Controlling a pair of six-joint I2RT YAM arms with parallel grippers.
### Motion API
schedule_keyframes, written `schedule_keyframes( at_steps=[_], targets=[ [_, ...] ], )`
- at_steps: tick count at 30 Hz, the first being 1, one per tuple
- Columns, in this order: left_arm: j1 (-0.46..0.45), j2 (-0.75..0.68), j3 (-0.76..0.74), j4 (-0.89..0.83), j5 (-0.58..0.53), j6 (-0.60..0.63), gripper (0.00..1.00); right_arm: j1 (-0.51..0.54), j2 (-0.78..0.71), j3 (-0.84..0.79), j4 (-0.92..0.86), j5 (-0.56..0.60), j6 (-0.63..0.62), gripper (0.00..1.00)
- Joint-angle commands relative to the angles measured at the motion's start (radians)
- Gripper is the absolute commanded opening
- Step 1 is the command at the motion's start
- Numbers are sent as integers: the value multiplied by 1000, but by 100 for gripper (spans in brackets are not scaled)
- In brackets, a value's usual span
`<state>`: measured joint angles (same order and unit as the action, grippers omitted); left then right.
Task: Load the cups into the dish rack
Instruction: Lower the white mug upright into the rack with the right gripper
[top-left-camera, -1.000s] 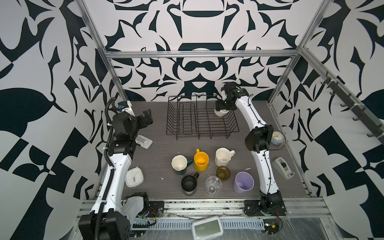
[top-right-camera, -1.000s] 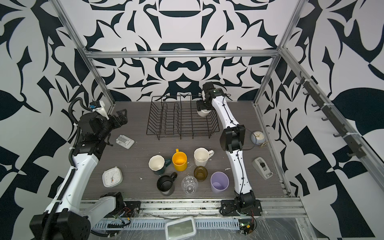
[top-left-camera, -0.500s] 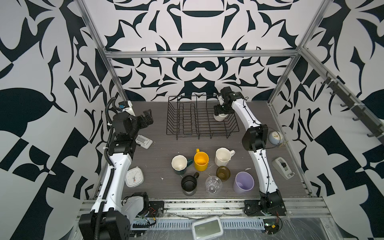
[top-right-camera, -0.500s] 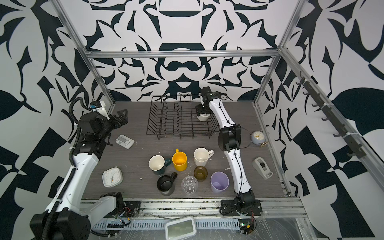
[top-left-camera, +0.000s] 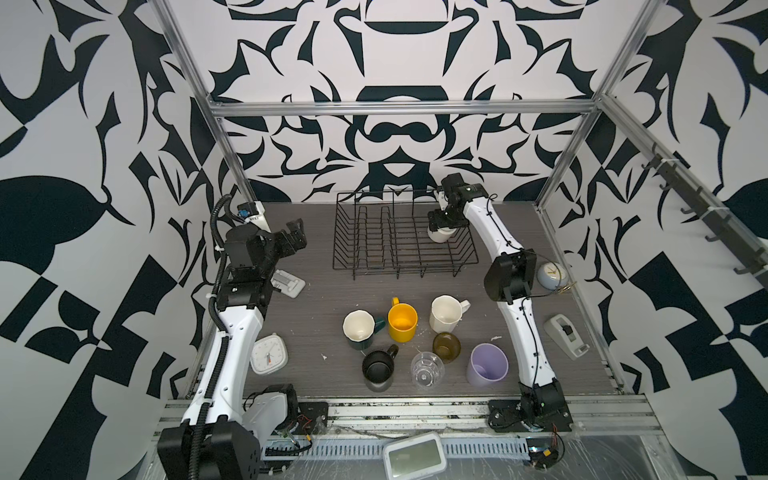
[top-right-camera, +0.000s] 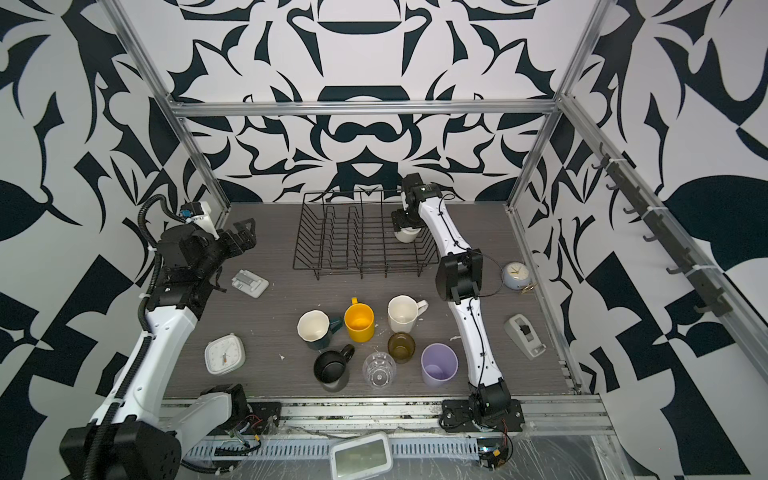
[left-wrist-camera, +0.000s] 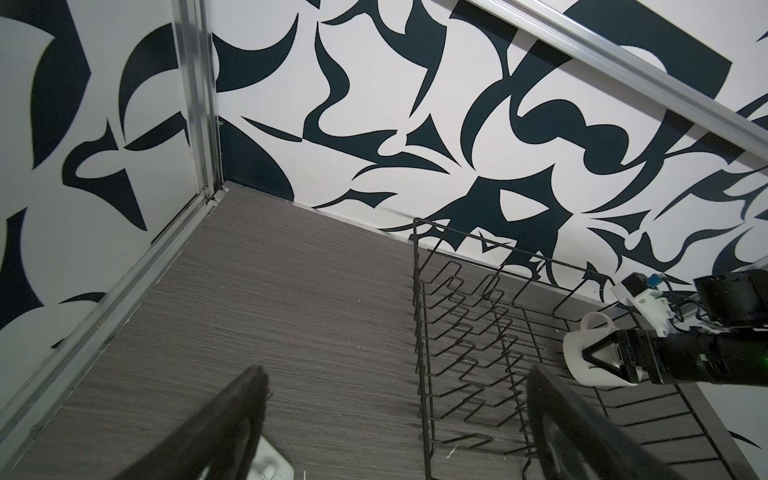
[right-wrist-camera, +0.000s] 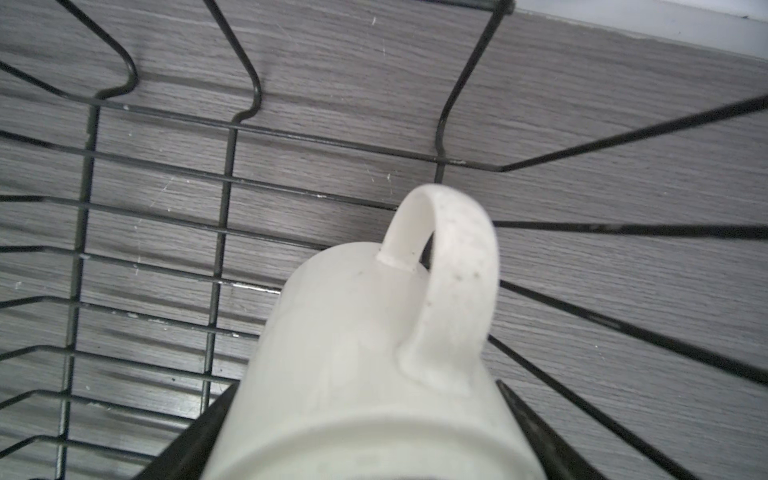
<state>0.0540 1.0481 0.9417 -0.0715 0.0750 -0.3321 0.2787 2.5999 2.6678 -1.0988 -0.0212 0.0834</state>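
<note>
While the right tool (top-left-camera: 441, 227) grips a white mug (right-wrist-camera: 357, 332) by its body, jaws set wide around it, the mug sits within the right end of the dish rack (top-left-camera: 374, 237). Contact with the rack floor cannot be confirmed. The left tool (top-left-camera: 296, 236) is spread wide and empty, above the desk (top-left-camera: 324, 316) left of the rack.

Judged progress: first cup at placement, none released.

Seven cups stand on the desk, not yet loaded:
- teal mug (top-left-camera: 358, 327)
- yellow mug (top-left-camera: 402, 322)
- faceted white mug (top-left-camera: 445, 314)
- black mug (top-left-camera: 377, 366)
- clear glass (top-left-camera: 426, 369)
- amber glass (top-left-camera: 446, 347)
- lilac tumbler (top-left-camera: 487, 365)

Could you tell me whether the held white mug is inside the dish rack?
Inside: the white mug, held by the right gripper, sits within the dish rack walls; whether it touches the floor, cannot tell.
</note>
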Motion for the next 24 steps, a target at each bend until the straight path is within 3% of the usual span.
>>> schedule_keyframes(
  at_steps=[1, 12, 24],
  targets=[
    [4, -17, -13, -1, 0, 8, 99, 4, -59, 53, 7, 9, 12, 72],
    [4, -23, -14, -2, -4, 10, 99, 4, -82, 56, 22, -6, 30, 87],
    [4, -29, -15, -2, -2, 8, 99, 4, -102, 50, 14, -8, 35, 93]
  ],
)
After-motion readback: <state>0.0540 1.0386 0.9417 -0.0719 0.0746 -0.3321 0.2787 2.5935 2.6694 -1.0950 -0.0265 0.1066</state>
